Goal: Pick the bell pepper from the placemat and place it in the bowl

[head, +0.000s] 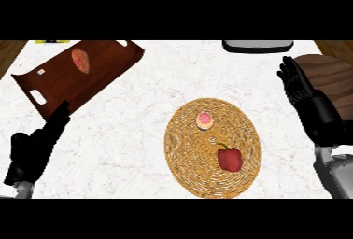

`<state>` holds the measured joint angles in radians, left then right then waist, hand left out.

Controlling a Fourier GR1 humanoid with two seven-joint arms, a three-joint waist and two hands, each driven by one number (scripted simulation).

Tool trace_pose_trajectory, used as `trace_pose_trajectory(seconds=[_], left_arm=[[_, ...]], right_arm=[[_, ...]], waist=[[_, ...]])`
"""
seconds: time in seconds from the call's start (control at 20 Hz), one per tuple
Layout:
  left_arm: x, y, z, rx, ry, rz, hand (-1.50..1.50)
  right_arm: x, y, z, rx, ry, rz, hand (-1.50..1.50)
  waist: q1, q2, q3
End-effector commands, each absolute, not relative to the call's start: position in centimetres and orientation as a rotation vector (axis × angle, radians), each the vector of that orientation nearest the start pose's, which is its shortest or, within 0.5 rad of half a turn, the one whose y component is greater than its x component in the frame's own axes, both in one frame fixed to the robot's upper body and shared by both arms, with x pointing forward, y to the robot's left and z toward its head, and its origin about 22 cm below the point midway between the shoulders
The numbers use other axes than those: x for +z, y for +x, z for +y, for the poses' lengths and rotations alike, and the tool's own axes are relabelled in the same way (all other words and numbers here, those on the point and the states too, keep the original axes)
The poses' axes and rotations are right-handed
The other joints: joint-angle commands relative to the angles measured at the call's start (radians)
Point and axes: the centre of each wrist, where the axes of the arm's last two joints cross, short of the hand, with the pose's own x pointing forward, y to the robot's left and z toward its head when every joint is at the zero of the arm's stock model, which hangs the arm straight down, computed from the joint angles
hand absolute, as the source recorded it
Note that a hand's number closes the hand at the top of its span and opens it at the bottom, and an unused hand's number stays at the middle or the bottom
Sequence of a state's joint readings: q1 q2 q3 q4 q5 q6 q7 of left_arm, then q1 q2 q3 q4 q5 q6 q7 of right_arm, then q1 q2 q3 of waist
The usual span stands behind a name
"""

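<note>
A red bell pepper (229, 159) with a green stem lies on the lower right part of a round woven placemat (192, 154). A small pink round item (205, 120) sits on the mat's upper part. A dark brown wooden bowl (329, 77) shows at the right edge, partly hidden behind my right hand (303, 95). That hand is open with straight fingers pointing up, to the right of the mat and apart from the pepper. My left hand (34, 147) is open at the lower left, far from the mat.
A brown wooden tray (103, 74) with handle slots lies tilted at the upper left and holds an orange-red oval item (81, 60). A grey appliance (257, 45) sits at the top edge. Wooden floor shows past both upper corners of the white marble counter (131, 140).
</note>
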<state>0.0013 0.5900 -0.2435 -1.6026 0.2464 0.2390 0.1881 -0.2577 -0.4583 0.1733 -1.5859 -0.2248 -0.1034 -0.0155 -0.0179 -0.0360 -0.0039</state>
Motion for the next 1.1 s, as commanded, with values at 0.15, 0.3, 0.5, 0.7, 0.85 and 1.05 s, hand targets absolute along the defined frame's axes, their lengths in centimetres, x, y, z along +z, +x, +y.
trace_pose_trajectory(seconds=[0.15, 0.3, 0.5, 0.7, 0.85, 1.05], left_arm=[[6.9, 25.9, 29.0, -0.207, 0.366, -1.58, 0.0], [7.7, 26.2, 29.7, -0.167, 0.385, -1.601, 0.0], [8.8, 27.6, 28.1, -0.171, 0.373, -1.674, 0.0], [8.2, 28.3, 27.0, -0.161, 0.383, -1.676, 0.0], [8.1, 29.0, 26.5, -0.166, 0.39, -1.655, 0.0], [8.9, 29.2, 26.2, -0.178, 0.391, -1.642, 0.0]], right_arm=[[9.0, 29.7, -25.5, 0.448, 0.527, -1.87, 1.5], [13.2, 31.0, -31.5, 0.639, -0.158, -2.008, 1.5], [4.2, 30.1, -34.4, 0.245, 0.461, -2.058, -1.5], [5.5, 30.2, -37.1, 0.564, 0.539, -2.121, -1.5], [7.5, 31.2, -38.6, 0.756, 0.419, -2.103, -1.5], [9.9, 31.5, -36.4, 1.015, 0.291, -2.025, -1.5]], waist=[[0.034, 0.045, 0.011], [0.009, 0.038, 0.003], [0.03, 0.052, 0.01], [0.024, 0.047, 0.008], [0.028, 0.046, 0.007], [0.021, 0.037, 0.005]])
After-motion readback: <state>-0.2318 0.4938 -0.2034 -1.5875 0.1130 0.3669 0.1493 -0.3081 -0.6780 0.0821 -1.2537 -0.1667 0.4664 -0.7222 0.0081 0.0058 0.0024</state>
